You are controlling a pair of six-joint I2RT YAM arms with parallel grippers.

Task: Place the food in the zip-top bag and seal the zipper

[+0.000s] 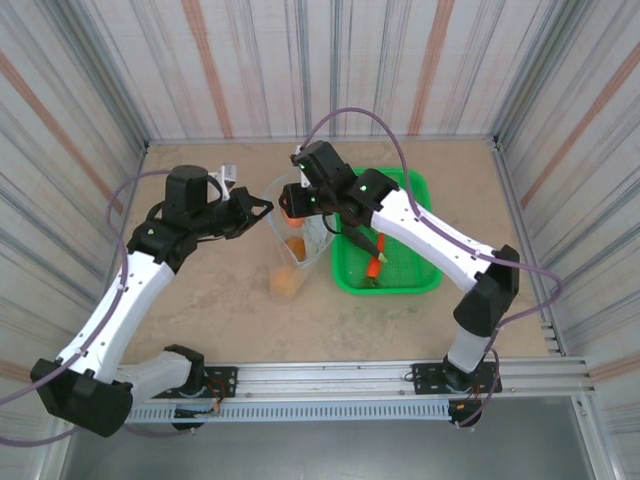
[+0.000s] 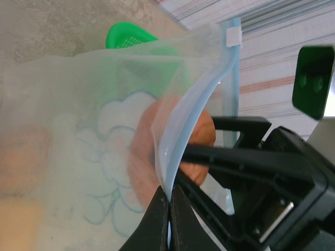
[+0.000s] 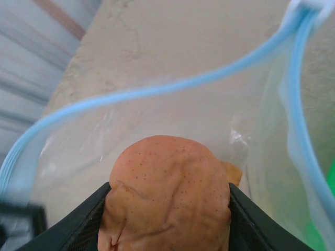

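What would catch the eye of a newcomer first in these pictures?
First, the dimpled orange toy fruit, clamped in the right gripper at the open mouth of the zip-top bag, mid-table. Next, the left gripper pinching the bag's light blue zipper, holding it up. Right of the bag sits the green mesh basket.

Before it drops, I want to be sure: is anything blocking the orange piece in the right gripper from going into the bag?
Nothing visible. The left gripper pinches the zipper, holding the zip-top bag open, and the orange piece in the right gripper hangs right at its mouth.
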